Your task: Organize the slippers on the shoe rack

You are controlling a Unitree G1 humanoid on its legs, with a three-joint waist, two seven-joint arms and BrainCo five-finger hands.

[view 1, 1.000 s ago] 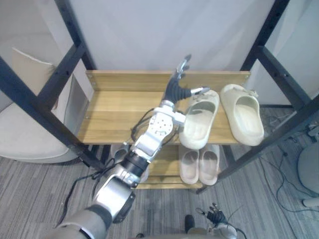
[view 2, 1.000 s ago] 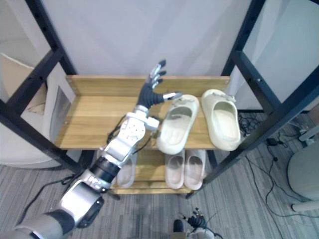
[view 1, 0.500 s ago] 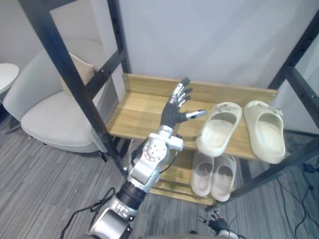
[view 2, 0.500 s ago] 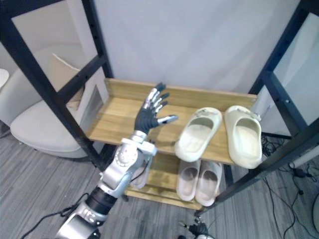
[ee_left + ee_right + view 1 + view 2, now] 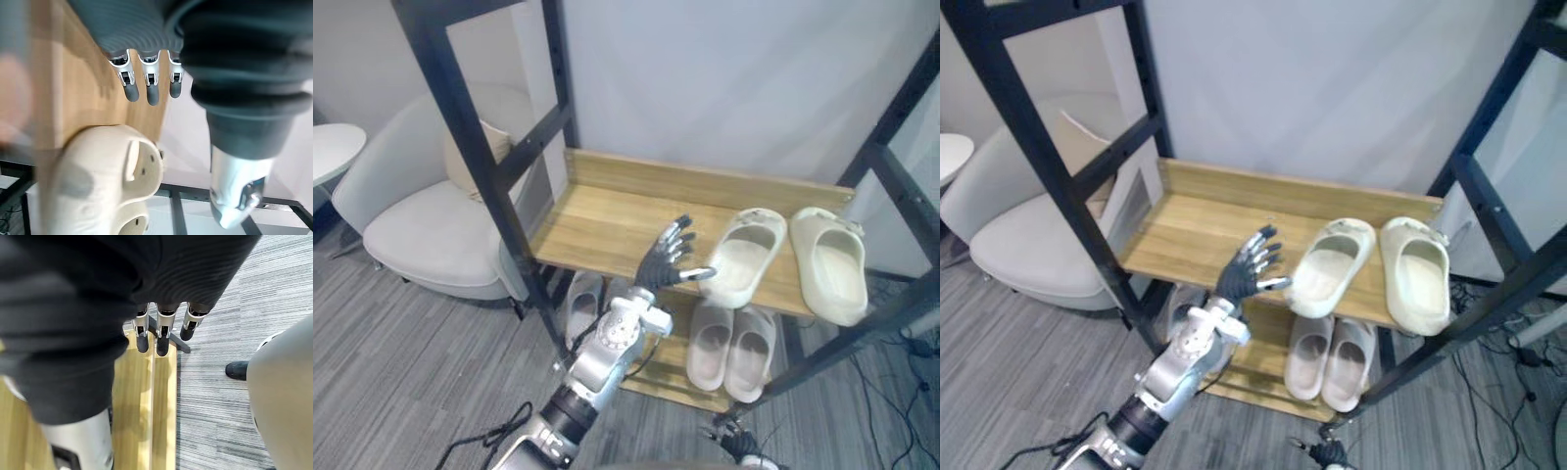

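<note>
The left hand [image 5: 659,268] is held with fingers spread, nothing in it, by the front edge of the top shelf [image 5: 592,220], just beside the nearer cream slipper [image 5: 744,257]; the right hand [image 5: 164,330] is seen straight-fingered too.

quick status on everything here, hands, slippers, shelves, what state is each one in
left hand: open, fingers spread, holding nothing, beside the left cream slipper
right hand: open, hanging low, holding nothing
left cream slipper: top shelf, sole down, angled, heel at the front edge
right cream slipper: top shelf, sole down, straighter
pink pair: lower shelf, side by side
pale slipper: lower shelf, partly behind the arm
</note>
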